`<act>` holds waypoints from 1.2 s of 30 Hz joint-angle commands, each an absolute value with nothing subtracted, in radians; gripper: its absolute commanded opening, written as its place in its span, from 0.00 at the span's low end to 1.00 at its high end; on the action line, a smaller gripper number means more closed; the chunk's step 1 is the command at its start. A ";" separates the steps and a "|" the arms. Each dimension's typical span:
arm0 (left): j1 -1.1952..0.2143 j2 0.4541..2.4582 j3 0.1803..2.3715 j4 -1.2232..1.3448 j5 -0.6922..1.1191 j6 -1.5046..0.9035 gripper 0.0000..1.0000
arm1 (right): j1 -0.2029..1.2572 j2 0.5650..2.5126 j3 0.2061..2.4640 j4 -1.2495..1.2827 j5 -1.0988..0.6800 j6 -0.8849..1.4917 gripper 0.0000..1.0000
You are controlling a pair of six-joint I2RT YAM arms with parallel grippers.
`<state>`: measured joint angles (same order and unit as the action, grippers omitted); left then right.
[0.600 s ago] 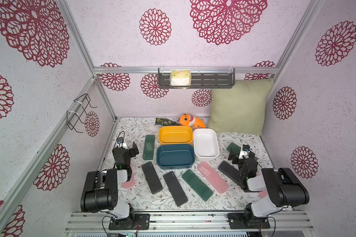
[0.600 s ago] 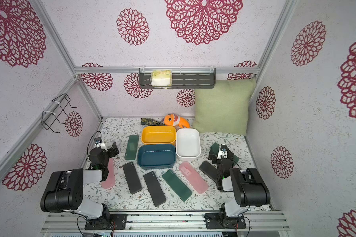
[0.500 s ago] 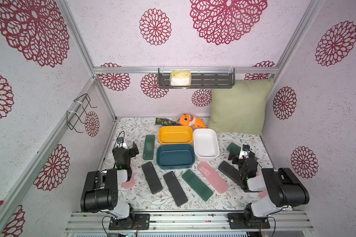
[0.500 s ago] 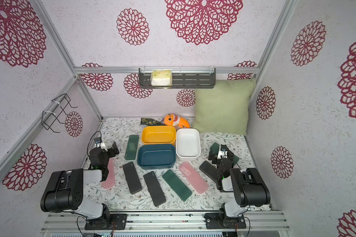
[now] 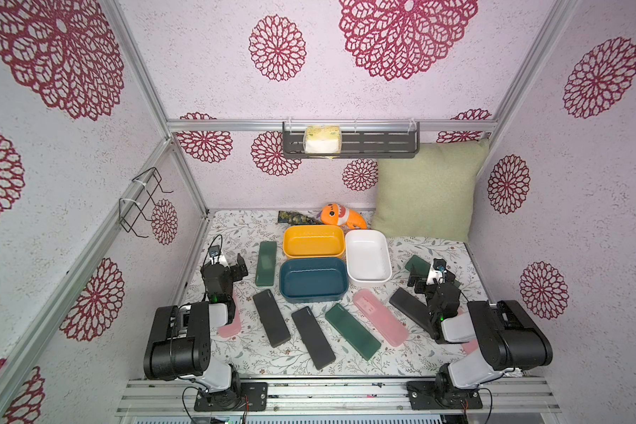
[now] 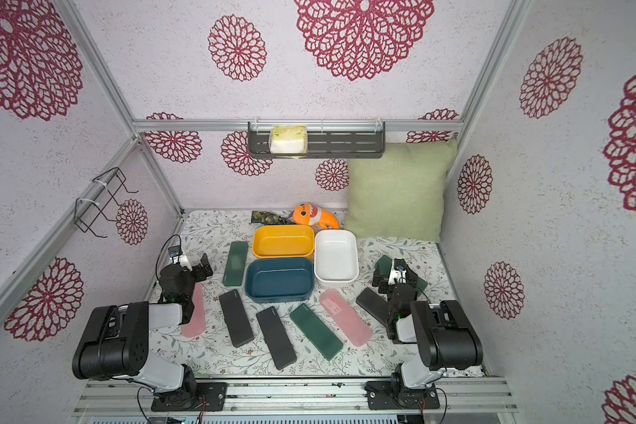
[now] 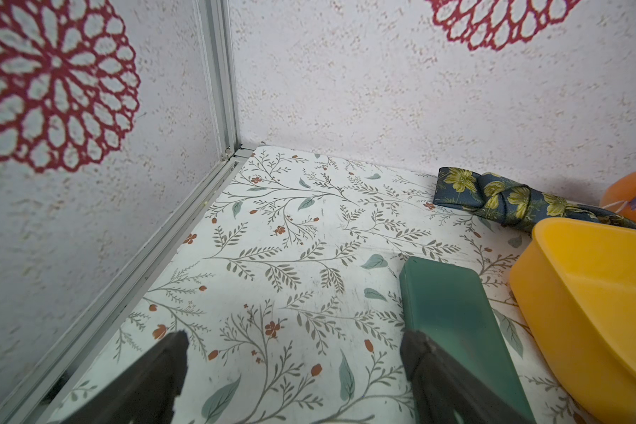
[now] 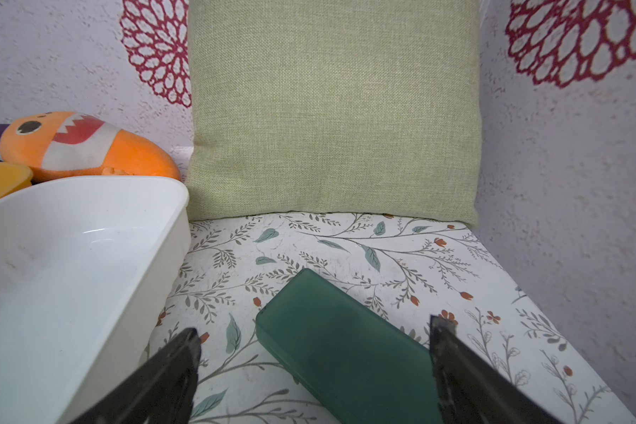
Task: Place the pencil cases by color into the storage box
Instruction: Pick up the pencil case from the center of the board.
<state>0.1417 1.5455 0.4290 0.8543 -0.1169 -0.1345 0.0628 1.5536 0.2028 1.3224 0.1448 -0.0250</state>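
Pencil cases lie flat on the floral mat: two black (image 5: pixel 271 318) (image 5: pixel 313 337), a green (image 5: pixel 352 331), a pink (image 5: pixel 380 322) and a third black (image 5: pixel 410 306) in the front row. Another green case (image 5: pixel 266 263) (image 7: pixel 452 312) lies beside the open left gripper (image 5: pixel 232 265) (image 7: pixel 294 341), just outside one finger. The open right gripper (image 5: pixel 428 275) (image 8: pixel 314 330) hovers above a green case (image 8: pixel 338 345). Pink cases (image 5: pixel 230 325) (image 5: pixel 470 345) are partly hidden under each arm. The yellow (image 5: pixel 313 227), blue (image 5: pixel 313 297) and white (image 5: pixel 368 281) storage boxes are empty.
A green cushion (image 5: pixel 428 191) leans in the back right corner. An orange plush fish (image 5: pixel 340 216) and a folded floral tie (image 5: pixel 294 217) lie behind the yellow box. A wall shelf (image 5: pixel 349 145) holds a sponge. Side walls stand close to both arms.
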 commanded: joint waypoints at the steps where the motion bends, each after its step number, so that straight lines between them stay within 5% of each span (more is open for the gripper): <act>1: 0.138 1.552 0.430 0.859 -0.112 -0.126 0.97 | 0.067 1.538 0.207 1.348 0.135 -0.013 0.99; 23: 0.140 1.536 0.442 0.828 -0.122 -0.133 0.97 | 0.061 1.518 0.208 1.333 0.121 -0.004 0.95; 36: 0.143 1.229 0.690 0.175 -0.268 -0.336 0.97 | 0.113 1.108 0.445 0.591 0.144 0.019 0.95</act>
